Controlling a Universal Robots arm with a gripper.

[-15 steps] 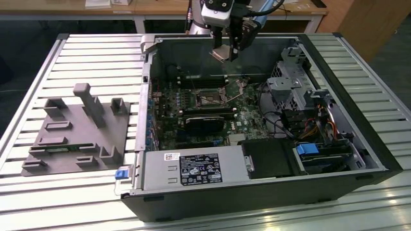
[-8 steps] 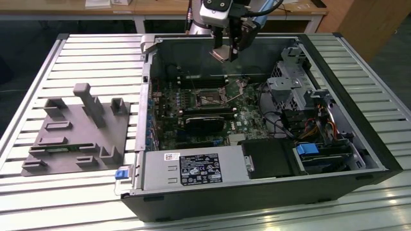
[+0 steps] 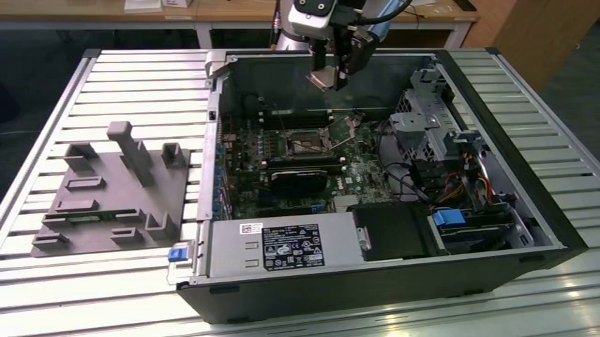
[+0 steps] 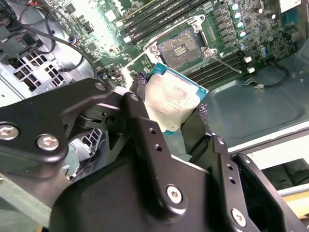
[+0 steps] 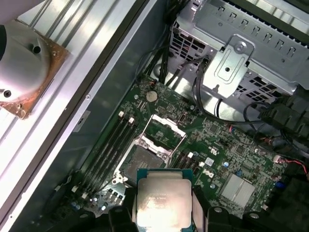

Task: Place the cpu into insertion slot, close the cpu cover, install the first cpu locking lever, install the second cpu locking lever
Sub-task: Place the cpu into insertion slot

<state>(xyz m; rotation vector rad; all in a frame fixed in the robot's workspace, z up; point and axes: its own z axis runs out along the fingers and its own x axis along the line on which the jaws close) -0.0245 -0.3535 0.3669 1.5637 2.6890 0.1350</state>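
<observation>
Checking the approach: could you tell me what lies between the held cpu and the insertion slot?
Nothing: in both wrist views the cpu, held by the gripper, has a bare stretch to the insertion slot.

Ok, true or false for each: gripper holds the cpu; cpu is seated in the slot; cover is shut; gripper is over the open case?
1. The gripper holds the cpu. True.
2. The cpu is seated in the slot. False: it is in the air between the fingers, and the slot is bare.
3. The cover is shut. False: it stands swung open beside the slot.
4. The gripper is over the open case. True.
</observation>
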